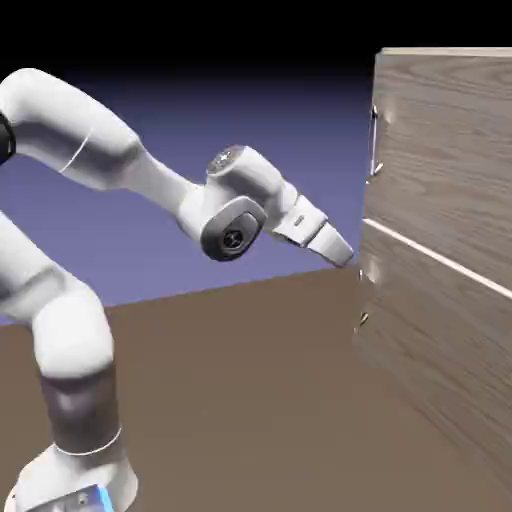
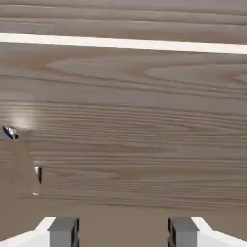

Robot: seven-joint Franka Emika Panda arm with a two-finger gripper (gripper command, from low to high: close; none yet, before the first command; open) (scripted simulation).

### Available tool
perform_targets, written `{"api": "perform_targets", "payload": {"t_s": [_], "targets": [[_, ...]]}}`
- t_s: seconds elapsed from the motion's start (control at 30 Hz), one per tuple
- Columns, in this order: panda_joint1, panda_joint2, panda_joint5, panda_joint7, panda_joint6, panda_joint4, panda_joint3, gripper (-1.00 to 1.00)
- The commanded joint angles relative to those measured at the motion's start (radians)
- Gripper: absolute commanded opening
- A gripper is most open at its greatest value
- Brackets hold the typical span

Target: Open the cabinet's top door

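Note:
The wood-grain cabinet point(image 1: 440, 350) stands at the exterior view's right. Its top door point(image 1: 450, 150) is shut, with a small metal handle point(image 1: 375, 140) near its left edge. My gripper point(image 1: 348, 255) sits just in front of the cabinet, a little below the pale seam point(image 1: 430, 255) between the two doors and well below that handle. In the hand view my gripper point(image 2: 123, 234) is open and nothing is between its grey fingertips point(image 2: 62, 231). Wood grain fills that view, with the seam point(image 2: 125, 43) across the top and a shiny handle point(image 2: 24, 154) at the left.
The lower door's handle point(image 1: 362, 295) is just under my gripper, on the cabinet's front edge. The brown table point(image 1: 250, 400) stretches between the robot's base and the cabinet.

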Motion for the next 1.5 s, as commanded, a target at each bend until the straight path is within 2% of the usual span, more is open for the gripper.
{"api": "perform_targets", "payload": {"t_s": [0.0,1.47], "targets": [[-0.018,-0.004,0.044,-0.031,0.0,0.013,0.019,0.0],[-0.826,-0.177,1.957,-1.398,-0.005,0.569,0.858,0.0]]}}
